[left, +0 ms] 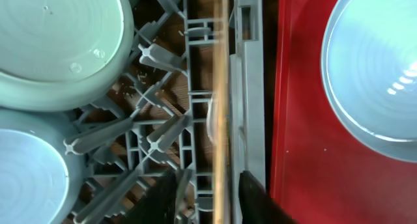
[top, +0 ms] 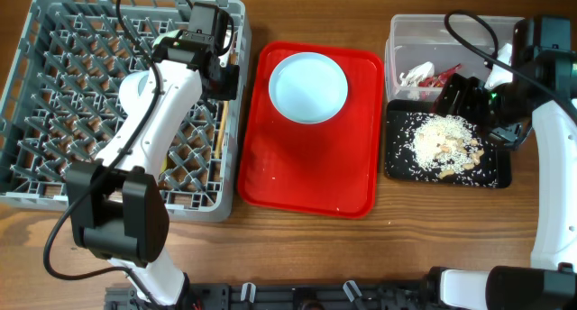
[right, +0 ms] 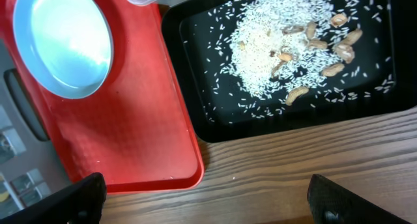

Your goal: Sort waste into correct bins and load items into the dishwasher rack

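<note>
The left claw (left: 208,180) hangs partly open over the right wall of the large grey lattice plastic rack (left: 251,87). A thin wooden chopstick (left: 221,87) runs between its jaws with gaps either side. The right claw (right: 208,201), spread wide and empty, hovers above the shallow black rectangular tray (right: 215,110) holding whitish rice crumbs (right: 273,48).

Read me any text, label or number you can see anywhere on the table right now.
No text can be read in any view.
Red wrapper in the clear tub: any print is too small to read.
Red tray, black tray, rack, bowl: no markings seen.
</note>
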You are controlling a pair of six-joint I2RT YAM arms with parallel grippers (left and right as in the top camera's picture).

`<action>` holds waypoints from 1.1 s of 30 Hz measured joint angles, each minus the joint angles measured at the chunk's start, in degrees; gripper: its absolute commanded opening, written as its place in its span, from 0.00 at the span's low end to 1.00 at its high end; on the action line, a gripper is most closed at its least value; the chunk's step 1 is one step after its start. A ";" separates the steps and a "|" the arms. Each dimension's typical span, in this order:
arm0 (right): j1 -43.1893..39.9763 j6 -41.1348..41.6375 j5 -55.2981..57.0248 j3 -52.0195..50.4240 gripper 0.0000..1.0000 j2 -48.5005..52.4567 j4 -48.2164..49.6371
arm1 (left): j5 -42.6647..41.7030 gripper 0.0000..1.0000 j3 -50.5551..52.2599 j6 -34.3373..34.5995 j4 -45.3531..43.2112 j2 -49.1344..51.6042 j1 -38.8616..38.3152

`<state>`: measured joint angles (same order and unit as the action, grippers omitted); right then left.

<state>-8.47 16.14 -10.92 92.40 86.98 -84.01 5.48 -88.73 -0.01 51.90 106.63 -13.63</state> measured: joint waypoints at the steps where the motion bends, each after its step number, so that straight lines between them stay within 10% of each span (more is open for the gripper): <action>1: 0.02 -0.61 -0.63 0.00 1.00 0.00 0.07 | -0.02 0.31 0.00 0.11 0.09 0.00 0.00; 4: 0.92 -3.50 -2.62 0.00 0.82 0.00 0.28 | -0.42 0.22 0.00 2.21 0.17 -0.02 0.00; 5: 1.81 -5.22 -3.23 0.02 0.49 0.00 0.26 | -0.87 0.21 0.00 3.32 0.15 -0.02 0.00; 8: 6.64 -6.91 -4.39 0.00 0.07 0.00 0.48 | -3.10 0.13 0.00 8.96 0.33 -1.20 0.00; 33: 26.45 3.26 -5.14 -44.81 0.04 0.13 39.39 | -13.55 0.25 -0.04 19.71 4.72 -7.58 0.00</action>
<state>17.98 19.40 -16.05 47.59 87.11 -44.62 -8.08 -88.77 19.70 56.62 99.04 -13.63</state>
